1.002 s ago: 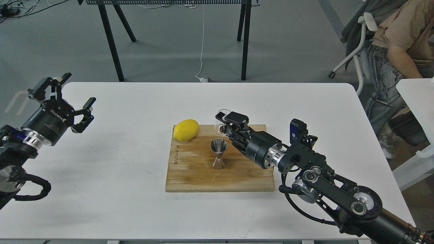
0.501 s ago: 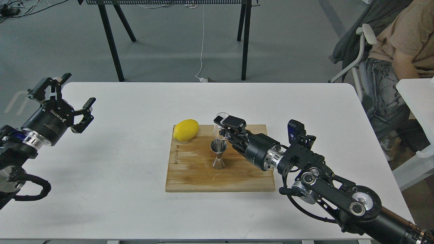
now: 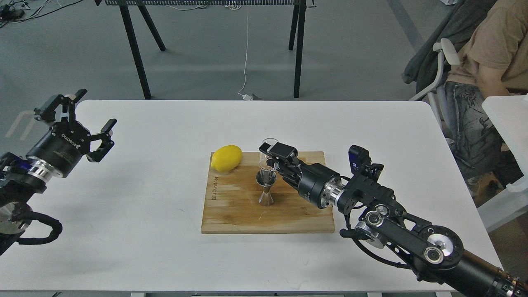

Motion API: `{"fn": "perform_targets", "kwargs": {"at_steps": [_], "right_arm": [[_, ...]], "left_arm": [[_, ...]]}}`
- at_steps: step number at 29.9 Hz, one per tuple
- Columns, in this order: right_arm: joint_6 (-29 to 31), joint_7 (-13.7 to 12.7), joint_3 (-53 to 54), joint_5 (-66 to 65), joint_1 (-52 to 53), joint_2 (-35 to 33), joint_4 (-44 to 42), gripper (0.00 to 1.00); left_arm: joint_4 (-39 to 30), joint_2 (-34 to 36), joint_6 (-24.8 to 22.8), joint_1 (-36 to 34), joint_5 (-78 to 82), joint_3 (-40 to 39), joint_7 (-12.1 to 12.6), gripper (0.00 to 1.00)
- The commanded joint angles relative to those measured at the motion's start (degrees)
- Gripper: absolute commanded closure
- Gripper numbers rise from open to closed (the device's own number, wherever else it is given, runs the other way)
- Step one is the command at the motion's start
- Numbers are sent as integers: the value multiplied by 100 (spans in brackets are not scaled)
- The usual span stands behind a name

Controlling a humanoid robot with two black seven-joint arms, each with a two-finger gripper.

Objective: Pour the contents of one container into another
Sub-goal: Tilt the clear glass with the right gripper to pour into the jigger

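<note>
My right gripper (image 3: 270,156) clamps the glass cup (image 3: 267,154) just above the jigger (image 3: 266,187), mid-board; next, tilt carefully. Left gripper (image 3: 80,119) hangs spread.

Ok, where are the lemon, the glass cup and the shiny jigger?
lemon (image 3: 226,158), head view, middle of its yellow skin.
glass cup (image 3: 266,156), head view, clear side wall.
jigger (image 3: 266,178), head view, upper cone.
</note>
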Motion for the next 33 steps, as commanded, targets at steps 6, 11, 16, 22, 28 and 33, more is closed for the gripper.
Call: {"fn": "perform_targets", "kwargs": {"at_steps": [6, 11, 16, 22, 28, 33], "right_arm": [[-1, 0, -70, -12, 90, -19, -2, 61], [-1, 9, -149, -21, 178, -45, -46, 61], [-1, 0, -149, -100, 213, -63, -55, 61], [-1, 9, -245, -109, 257, -133, -46, 61], [-1, 9, -334, -109, 301, -168, -46, 61], [-1, 9, -342, -109, 327, -168, -46, 61]], "left_arm": [[61, -5, 0, 0, 0, 9, 1, 8], [61, -5, 0, 0, 0, 9, 1, 8], [70, -5, 0, 0, 0, 0, 1, 8], [79, -14, 0, 0, 0, 9, 1, 8], [79, -14, 0, 0, 9, 9, 1, 8], [79, -14, 0, 0, 0, 9, 1, 8]]}}
